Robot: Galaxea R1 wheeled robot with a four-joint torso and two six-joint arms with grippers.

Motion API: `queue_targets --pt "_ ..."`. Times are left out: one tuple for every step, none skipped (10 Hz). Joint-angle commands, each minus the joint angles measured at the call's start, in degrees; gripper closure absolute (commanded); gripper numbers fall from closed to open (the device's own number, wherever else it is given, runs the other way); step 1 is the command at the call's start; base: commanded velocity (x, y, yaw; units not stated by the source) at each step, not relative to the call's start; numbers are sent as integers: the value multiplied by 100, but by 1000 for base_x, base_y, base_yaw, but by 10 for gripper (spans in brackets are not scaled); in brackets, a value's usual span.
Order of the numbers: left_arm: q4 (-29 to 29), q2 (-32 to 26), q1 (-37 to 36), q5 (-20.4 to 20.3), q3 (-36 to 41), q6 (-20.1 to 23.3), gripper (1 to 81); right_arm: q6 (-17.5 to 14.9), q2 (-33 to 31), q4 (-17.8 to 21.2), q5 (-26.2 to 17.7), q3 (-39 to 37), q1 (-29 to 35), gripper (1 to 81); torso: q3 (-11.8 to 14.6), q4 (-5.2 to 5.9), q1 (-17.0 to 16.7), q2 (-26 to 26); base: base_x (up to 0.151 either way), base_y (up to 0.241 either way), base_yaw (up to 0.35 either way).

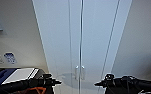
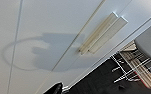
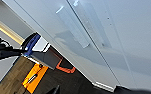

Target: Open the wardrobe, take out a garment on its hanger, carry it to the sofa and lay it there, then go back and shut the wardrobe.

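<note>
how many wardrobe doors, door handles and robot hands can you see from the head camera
wardrobe doors: 2
door handles: 2
robot hands (left hand, right hand): 2
total: 6

Tall white wardrobe (image 1: 91, 37), 2 panelled doors shut, silver handles (image 1: 80, 72) side by side

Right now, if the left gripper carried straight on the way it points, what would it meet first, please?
Probably the wardrobe. The left gripper points inward and forward, toward the closed doors near the two silver handles; its shadow falls on the door panel beside them. Depth is unclear, so door or handle first is uncertain.
</note>
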Motion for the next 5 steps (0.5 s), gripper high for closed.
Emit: queue_targets --pt "-175 270 -971 283 -379 15 10 101 217 9 -312 -262 1130 10 0 0 0 -2 0 0 0" --pt "-184 472 -988 291 -598 15 10 172 322 0 -330 -384 1200 10 -2 0 0 0 0 0 0" --pt "-175 700 -1006 291 -809 15 10 181 462 9 -339 -516 1279 10 -2 0 2 2 0 0 0" --pt "-175 928 -1015 291 -1063 15 10 181 595 17 -339 -630 1349 10 -4 0 5 2 0 0 0" --pt "-175 1113 -1014 291 -1283 15 10 189 700 26 -356 -735 1420 10 -4 0 7 2 0 0 0"
